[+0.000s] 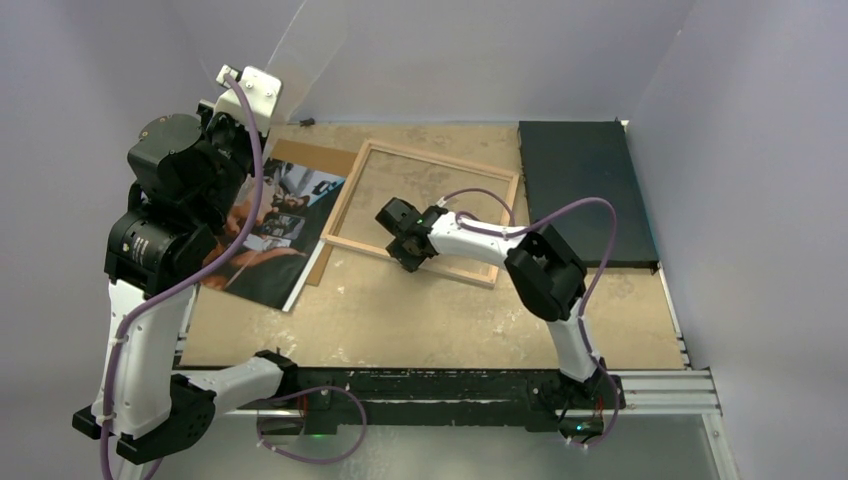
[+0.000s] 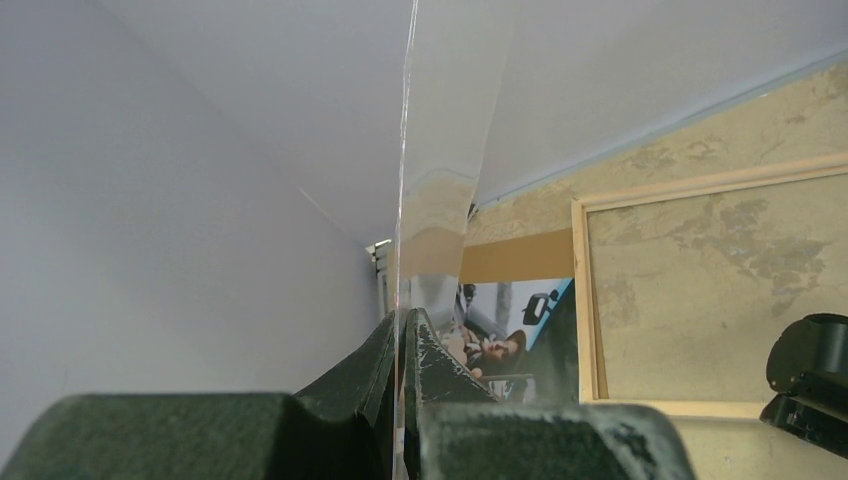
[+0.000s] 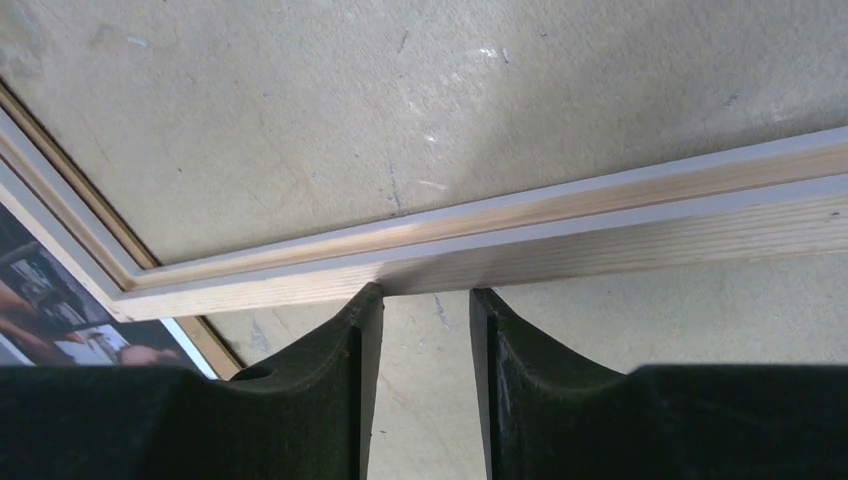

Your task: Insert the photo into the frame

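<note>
A: Obs. The photo [image 1: 275, 235] lies flat, picture side up, on the left of the table [image 1: 400, 320]. It partly covers the brown backing board [image 1: 305, 158] and sits just beside the left rail of the frame [image 1: 443, 159]. It is not in the frame yet.

B: How does the frame lie?

A: Wood back up, mid-table. Its opening is bare and the tabletop shows through. Judgement: it is face down so it can be loaded from behind.

B: And the glazing?

A: The clear pane [image 2: 445, 120] is held up off the table, standing on edge near the back-left wall. Judgement: either it is parked out of the way or it is meant to go into the opening ahead of the photo. I cannot tell which.

B: Hands?

A: The left gripper [image 2: 403, 330] is pinched tight on the pane's lower edge, with only the sheet between its fingers. The right gripper [image 3: 425, 300] is low at the frame's near rail, towards the left corner. Its jaws stand partly apart with only bare table between them, so it holds nothing. The fingertips [image 3: 362, 330] meet the rail's outer face, either touching or just short of it. Judgement: it is placed to steady or nudge the frame.

B: Anything else?

A: A black mat [image 1: 585, 185] lies at the far right, well apart from both hands.
</note>
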{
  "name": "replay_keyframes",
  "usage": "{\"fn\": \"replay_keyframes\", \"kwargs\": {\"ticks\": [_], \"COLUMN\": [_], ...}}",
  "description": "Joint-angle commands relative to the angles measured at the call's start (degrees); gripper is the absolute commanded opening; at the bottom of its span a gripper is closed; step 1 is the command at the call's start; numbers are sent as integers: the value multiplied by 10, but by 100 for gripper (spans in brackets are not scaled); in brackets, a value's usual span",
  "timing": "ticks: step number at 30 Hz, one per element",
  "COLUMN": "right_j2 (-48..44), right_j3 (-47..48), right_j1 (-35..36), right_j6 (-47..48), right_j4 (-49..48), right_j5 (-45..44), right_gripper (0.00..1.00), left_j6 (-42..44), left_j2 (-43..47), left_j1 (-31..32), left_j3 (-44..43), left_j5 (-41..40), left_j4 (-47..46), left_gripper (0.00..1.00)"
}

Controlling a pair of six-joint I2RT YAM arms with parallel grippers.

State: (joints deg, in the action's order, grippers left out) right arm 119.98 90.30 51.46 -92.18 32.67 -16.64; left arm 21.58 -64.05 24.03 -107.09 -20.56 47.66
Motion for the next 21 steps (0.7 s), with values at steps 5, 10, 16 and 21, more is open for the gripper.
{"fn": "replay_keyframes", "kwargs": {"ticks": [5,10,16,21], "right_j2": [-78,-110,-45,26], "right_j3": [-152,-108,89,176], "right_j1": [14,31,64,59], "right_j6": [44,55,106,193], "right_j4": [39,41,82,5], "right_j5": [-26,-85,-163,-164], "right_gripper": [38,43,52,57], "left_j6": [-6,-5,0,4], "left_j2": [13,12,12,13], "left_j1": [0,0,0,0], "left_j3": [-9,-7,-10,-12], "left_j5": [3,3,-6,-15], "left_j4": [-36,-38,-38,-40], "left_gripper": [0,0,0,0]}}
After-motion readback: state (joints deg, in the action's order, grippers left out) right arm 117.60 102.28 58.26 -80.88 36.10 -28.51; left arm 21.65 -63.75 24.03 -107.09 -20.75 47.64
